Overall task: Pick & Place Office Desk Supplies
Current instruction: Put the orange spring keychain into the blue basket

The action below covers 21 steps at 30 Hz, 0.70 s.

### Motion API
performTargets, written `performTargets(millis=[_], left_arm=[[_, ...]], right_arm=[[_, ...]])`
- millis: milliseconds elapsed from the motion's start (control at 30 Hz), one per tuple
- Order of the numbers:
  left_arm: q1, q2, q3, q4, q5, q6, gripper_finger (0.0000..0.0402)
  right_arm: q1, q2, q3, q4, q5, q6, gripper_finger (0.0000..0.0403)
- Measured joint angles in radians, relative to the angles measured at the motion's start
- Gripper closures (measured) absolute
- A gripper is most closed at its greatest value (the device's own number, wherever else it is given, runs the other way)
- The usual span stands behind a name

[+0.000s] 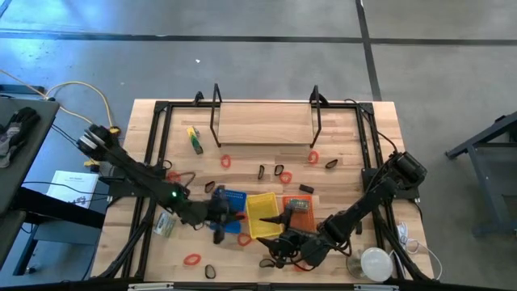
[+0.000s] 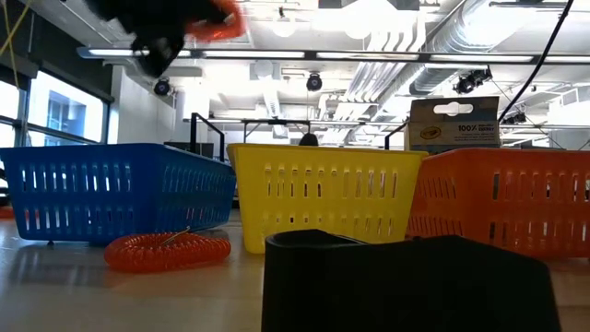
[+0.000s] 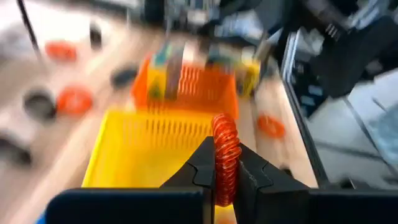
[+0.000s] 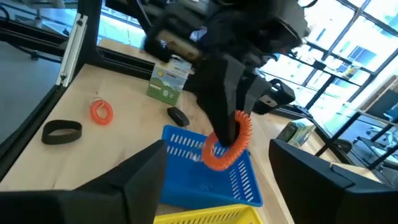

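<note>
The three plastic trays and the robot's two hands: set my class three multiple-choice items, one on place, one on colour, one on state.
1. The left hand hangs over which tray?
A. blue slotted plastic tray
B. orange slotted plastic tray
C. neither, it is over bare table

2. What colour is the middle tray?
A. green
B. yellow
C. white

3. What is the left hand doing?
A. open, empty
B. shut on a black clip
C. shut on an orange-red coiled loop

Answers: 1 A, the right wrist view shows it above the blue tray. 2 B, the high view shows yellow between blue and orange. 3 C, the left wrist view shows the coil pinched between its fingers.
</note>
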Motion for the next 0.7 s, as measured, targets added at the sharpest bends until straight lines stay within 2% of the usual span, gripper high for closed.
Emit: performTargets(millis=[133, 233, 367, 467, 700], left_arm=[[0.019, -0.083, 0.000, -0.306, 0.033, -0.087, 0.0387], [0.036, -0.093, 0.000, -0.417, 0.067, -0.200, 0.0387], [0.066, -0.065, 0.000, -0.436, 0.164, -0.214, 0.0387], [0.080, -0.034, 0.001, -0.438, 0.168, -0.214, 0.0378], [0.108, 0.021, 0.000, -0.448, 0.177, -0.215, 0.0332]], right_arm=[[-0.014, 0.000, 0.000, 0.000, -0.041, 0.024, 0.0135], [-0.023, 0.000, 0.000, -0.001, -0.058, 0.030, 0.0137], [-0.028, 0.000, 0.000, -0.001, -0.059, 0.030, 0.0137], [-0.028, 0.000, 0.000, -0.003, -0.057, 0.030, 0.0137], [-0.028, 0.000, 0.000, -0.010, -0.057, 0.031, 0.0137]])
